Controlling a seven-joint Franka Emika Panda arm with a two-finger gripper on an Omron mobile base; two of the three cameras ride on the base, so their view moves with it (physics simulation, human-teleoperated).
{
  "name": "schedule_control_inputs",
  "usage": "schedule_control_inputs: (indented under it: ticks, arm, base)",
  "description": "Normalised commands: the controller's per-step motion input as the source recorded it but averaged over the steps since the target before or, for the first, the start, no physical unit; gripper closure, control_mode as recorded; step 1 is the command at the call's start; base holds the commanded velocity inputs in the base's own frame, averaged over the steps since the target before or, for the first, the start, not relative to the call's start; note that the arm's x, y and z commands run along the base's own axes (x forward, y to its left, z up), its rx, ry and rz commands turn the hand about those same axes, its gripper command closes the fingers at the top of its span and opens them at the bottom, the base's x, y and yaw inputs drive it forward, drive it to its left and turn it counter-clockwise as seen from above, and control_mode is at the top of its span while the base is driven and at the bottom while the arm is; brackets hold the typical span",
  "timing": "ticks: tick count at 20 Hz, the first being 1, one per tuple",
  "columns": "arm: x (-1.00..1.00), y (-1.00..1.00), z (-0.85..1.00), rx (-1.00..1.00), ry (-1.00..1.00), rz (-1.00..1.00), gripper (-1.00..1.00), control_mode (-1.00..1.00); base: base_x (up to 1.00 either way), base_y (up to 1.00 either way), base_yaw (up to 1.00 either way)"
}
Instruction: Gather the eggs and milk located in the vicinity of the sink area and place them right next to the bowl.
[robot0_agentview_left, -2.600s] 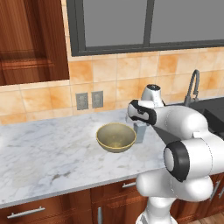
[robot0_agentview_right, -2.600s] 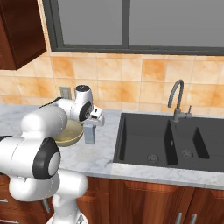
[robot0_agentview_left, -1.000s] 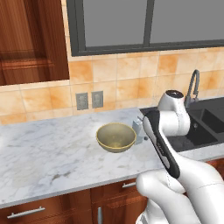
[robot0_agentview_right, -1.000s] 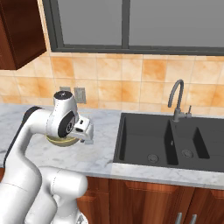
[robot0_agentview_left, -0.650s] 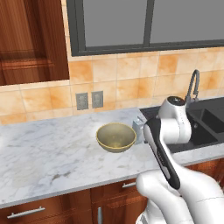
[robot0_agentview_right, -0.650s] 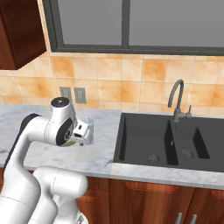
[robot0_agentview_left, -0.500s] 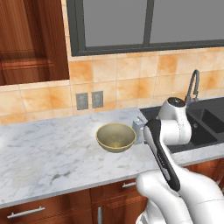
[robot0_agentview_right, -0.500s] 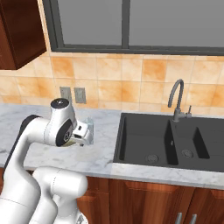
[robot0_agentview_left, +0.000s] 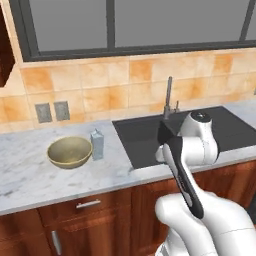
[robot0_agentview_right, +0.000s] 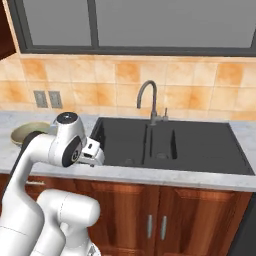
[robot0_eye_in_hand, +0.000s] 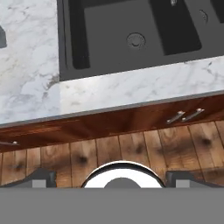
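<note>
Base shifted right toward sink (robot0_agentview_left: 200, 132); milk (robot0_agentview_left: 97, 144) now beside bowl (robot0_agentview_left: 70, 151) (done). Gripper (robot0_eye_in_hand: 109, 177) jaws wide, empty; egg presumably next.

Bowl: round shallow olive-gold bowl (robot0_agentview_left: 70, 151), upright on the counter.
Milk: small pale grey gabled carton (robot0_agentview_left: 97, 144), upright just beside it.
Sink: dark sunken basin (robot0_agentview_left: 150, 137), grey gooseneck faucet (robot0_agentview_left: 169, 97).

The light is even and soft, with no hard glare. Inside the dark grey-black rectangular sunken sink (robot0_agentview_right: 165, 142) it stays dim. Left of it, the white marble counter (robot0_agentview_left: 30, 175) looks bright. All pictures are slightly blurred and low in detail.
</note>
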Motion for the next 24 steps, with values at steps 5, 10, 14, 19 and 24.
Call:
schedule_control_inputs:
  ticks: [5,10,14,19,24]
  arm:
    - [0.00,0.00,0.00,0.00,0.00,0.00,-1.00,1.00]
    - [0.00,0.00,0.00,0.00,0.00,0.00,-1.00,1.00]
    - [0.00,0.00,0.00,0.00,0.00,0.00,-1.00,1.00]
    - [0.00,0.00,0.00,0.00,0.00,0.00,-1.00,1.00]
    - [0.00,0.00,0.00,0.00,0.00,0.00,-1.00,1.00]
  base:
    - [0.00,-1.00,-0.04]
    - [0.00,-1.00,0.00]
    - [0.01,-1.00,0.00]
    - [0.26,-1.00,0.00]
    - [0.55,-1.00,0.10]
